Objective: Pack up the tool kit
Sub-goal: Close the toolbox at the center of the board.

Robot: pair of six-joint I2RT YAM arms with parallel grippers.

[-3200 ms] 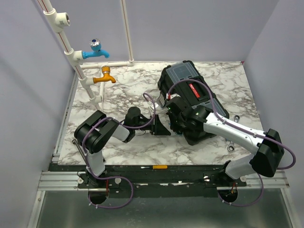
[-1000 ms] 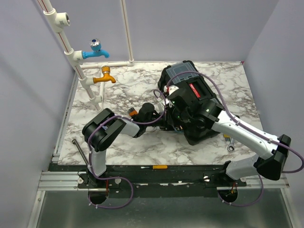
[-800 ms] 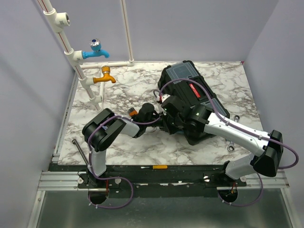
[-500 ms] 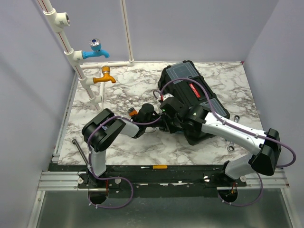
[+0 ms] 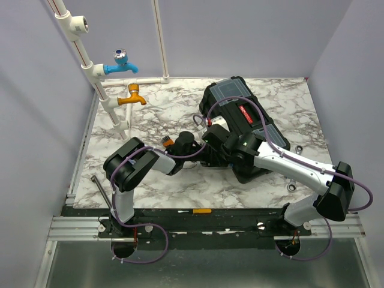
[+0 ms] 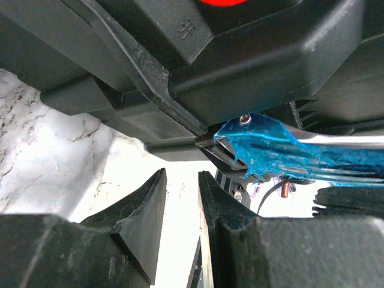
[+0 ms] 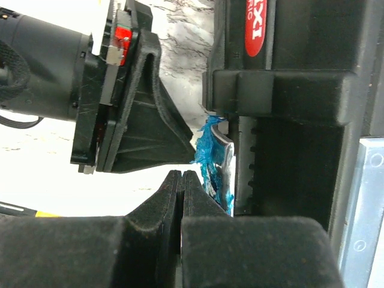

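Large black plastic toolbox with red-black handle sat centre-right on the marble worktop. Left end effector was at its left side, jaws narrowly apart, seemingly empty. Right end effector was fully closed on nothing, just beside the teal latch.

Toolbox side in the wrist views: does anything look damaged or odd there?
Yes. The metal latch on the toolbox is covered in a ragged blue film or tape, torn and peeling at its tip. The black plastic around it shows no visible breakage.
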